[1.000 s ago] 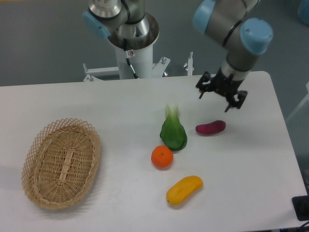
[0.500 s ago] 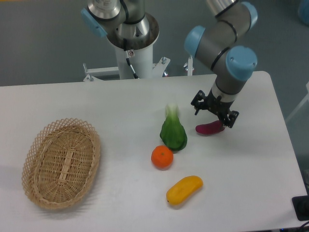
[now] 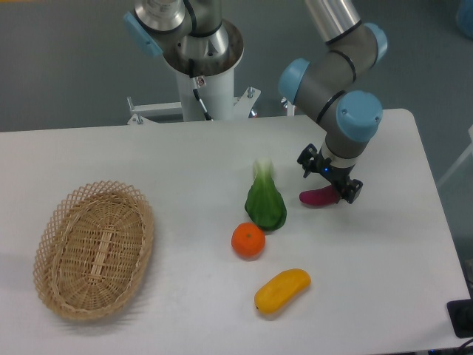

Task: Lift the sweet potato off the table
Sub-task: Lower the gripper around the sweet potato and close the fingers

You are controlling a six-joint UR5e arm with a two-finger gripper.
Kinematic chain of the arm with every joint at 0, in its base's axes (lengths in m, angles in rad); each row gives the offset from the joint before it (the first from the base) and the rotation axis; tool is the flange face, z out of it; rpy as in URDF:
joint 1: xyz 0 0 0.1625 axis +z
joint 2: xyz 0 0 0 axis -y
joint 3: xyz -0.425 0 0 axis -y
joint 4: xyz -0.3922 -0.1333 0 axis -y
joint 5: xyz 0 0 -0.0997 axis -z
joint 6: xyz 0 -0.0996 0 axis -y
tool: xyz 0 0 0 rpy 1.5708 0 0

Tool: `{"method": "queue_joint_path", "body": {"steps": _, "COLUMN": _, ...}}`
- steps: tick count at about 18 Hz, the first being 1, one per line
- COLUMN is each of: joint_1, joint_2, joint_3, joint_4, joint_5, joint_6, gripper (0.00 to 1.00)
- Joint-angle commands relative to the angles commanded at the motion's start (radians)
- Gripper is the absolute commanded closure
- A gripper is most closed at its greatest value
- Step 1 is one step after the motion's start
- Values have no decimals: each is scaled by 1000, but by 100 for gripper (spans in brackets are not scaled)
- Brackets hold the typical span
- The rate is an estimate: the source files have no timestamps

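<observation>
The purple-magenta sweet potato (image 3: 315, 197) lies on the white table (image 3: 185, 155), right of centre. My gripper (image 3: 329, 177) has come down right over it, and its right end is hidden behind the gripper. The jaws stand open, with one black finger (image 3: 305, 158) at the upper left and the other finger (image 3: 353, 191) at the tuber's right end. I cannot tell whether the fingers touch it.
A green leafy vegetable (image 3: 265, 201) lies just left of the sweet potato. An orange (image 3: 248, 240) and a yellow-orange oblong fruit (image 3: 282, 290) sit nearer the front. A wicker basket (image 3: 94, 247) is at the left. The robot base (image 3: 205, 66) stands behind the table.
The gripper has moved left and down from above and behind the sweet potato, and now sits over it. The sweet potato and the other objects have not moved.
</observation>
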State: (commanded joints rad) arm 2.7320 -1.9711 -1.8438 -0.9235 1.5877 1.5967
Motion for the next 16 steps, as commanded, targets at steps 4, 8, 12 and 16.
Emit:
{"method": "queue_joint_path", "body": {"steps": 4, "joint_1": 2, "joint_2": -15, "joint_3": -29, "joint_4": 41, "joint_5": 0, "joint_6": 23, "gripper": 0}}
{"method": "queue_joint_path", "body": {"steps": 8, "joint_1": 3, "joint_2": -28, "joint_3": -60, "joint_4": 91, "joint_5": 0, "joint_6": 28, "gripper": 1}}
{"method": "queue_joint_path", "body": {"steps": 12, "joint_1": 3, "joint_2": -28, "joint_3": -57, "joint_4": 92, "joint_5": 0, "joint_6": 26, "gripper": 41}}
{"method": "queue_joint_path", "body": {"steps": 16, "joint_1": 3, "joint_2": -25, "joint_3": -58, "joint_4": 92, "joint_5": 2, "joint_6": 12, "gripper": 79}}
